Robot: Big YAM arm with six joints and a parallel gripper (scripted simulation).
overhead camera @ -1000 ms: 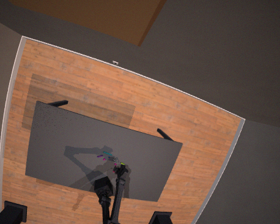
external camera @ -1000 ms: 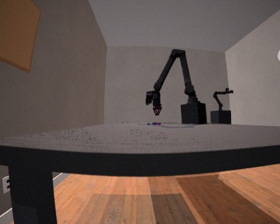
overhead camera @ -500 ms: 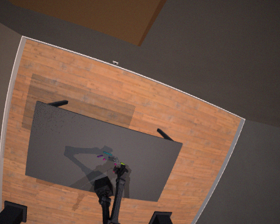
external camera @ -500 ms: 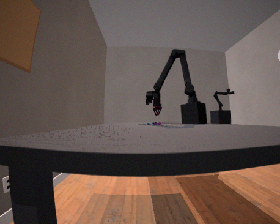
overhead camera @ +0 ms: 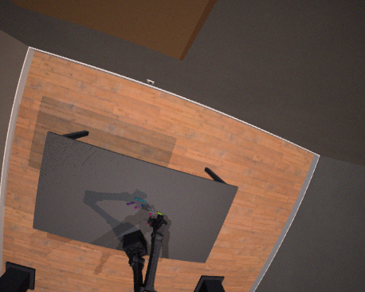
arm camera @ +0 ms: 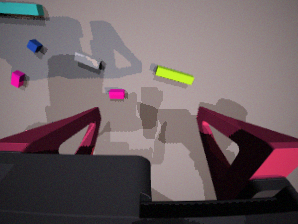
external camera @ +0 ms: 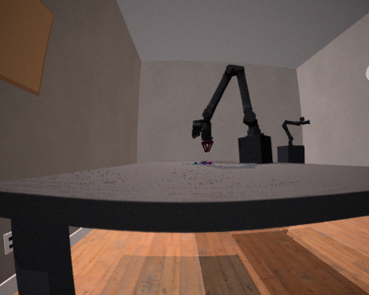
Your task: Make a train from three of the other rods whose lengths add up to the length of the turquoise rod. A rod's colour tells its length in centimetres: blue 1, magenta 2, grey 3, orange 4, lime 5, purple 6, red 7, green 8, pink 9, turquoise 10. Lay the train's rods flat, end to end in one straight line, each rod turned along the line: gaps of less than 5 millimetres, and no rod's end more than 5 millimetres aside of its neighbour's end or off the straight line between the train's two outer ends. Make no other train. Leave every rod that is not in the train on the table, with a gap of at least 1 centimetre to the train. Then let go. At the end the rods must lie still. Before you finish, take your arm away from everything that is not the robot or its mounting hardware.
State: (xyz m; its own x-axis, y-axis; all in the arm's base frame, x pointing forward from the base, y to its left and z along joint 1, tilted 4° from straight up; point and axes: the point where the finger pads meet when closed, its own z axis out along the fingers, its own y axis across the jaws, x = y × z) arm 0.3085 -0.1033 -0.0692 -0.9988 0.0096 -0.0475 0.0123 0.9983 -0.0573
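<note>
My gripper [external camera: 206, 151] [arm camera: 148, 112] is open and empty, above the table. In the wrist view the lime rod [arm camera: 174, 75] [overhead camera: 159, 213] lies beyond the fingertips, slightly right of centre. One magenta rod [arm camera: 117, 94] [overhead camera: 150, 214] lies left of it, near the left fingertip. The grey rod [arm camera: 88, 60] lies slanted beyond that magenta rod. The blue rod [arm camera: 34, 45] and another magenta rod [arm camera: 17, 78] [overhead camera: 135, 207] lie farther left. The turquoise rod [arm camera: 20, 9] [overhead camera: 140, 199] is partly cut off at top left. The purple rod [overhead camera: 130, 203] shows left of the magenta rods in the top view. The rods in the wrist view lie apart.
The dark table [overhead camera: 195, 223] [external camera: 157, 189] carries the rods. The arm's shadow falls across the blue and grey rods in the wrist view. A second, smaller arm [external camera: 291, 133] stands on its own pedestal in the background.
</note>
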